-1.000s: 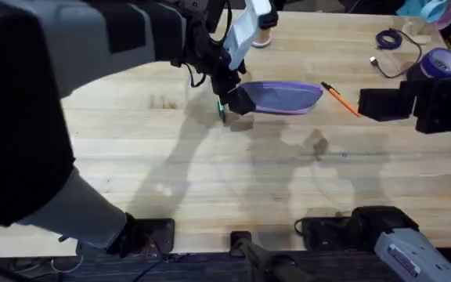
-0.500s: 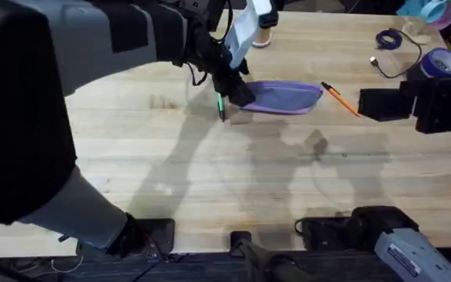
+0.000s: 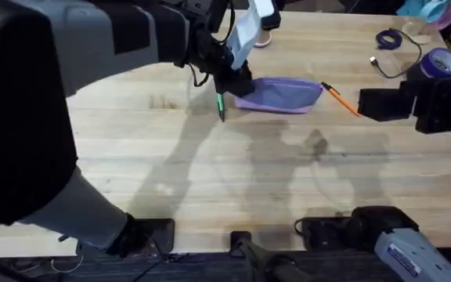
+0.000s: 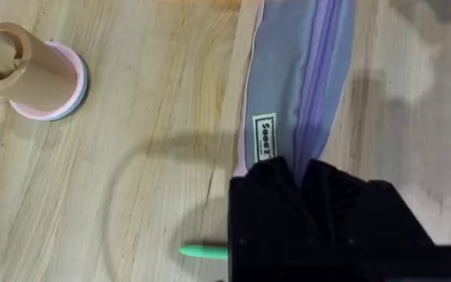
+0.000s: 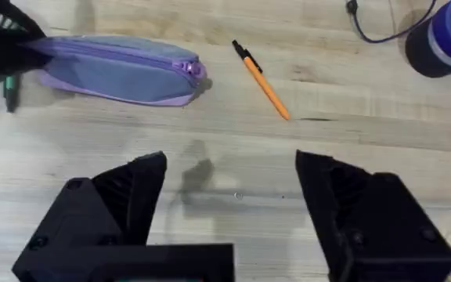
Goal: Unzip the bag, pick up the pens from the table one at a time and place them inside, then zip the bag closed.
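Observation:
The lilac bag [image 3: 283,95] lies flat at the far middle of the table [image 3: 233,180], its zipper closed, with the pull at the end nearer the orange pen. My left gripper [image 3: 237,83] is at the bag's other end, and in the left wrist view its black fingers [image 4: 276,184] pinch the bag [image 4: 296,70] there. The green pen [image 3: 220,106] lies just beside that end; its tip [image 4: 202,251] pokes out past the fingers. The orange pen [image 3: 340,99] [image 5: 261,80] lies slanted to the right of the bag [image 5: 120,66]. My right gripper [image 3: 366,103] [image 5: 229,184] hovers open and empty, to the right of the orange pen.
A dark purple tape roll [image 3: 442,61] [image 5: 445,35] and a coiled purple cable [image 3: 388,39] sit at the far right. A tan and pink roll [image 3: 261,37] [image 4: 34,74] stands just beyond the bag. The near half of the table is bare wood.
My left gripper has closed on the bag's end. The right arm has stayed still.

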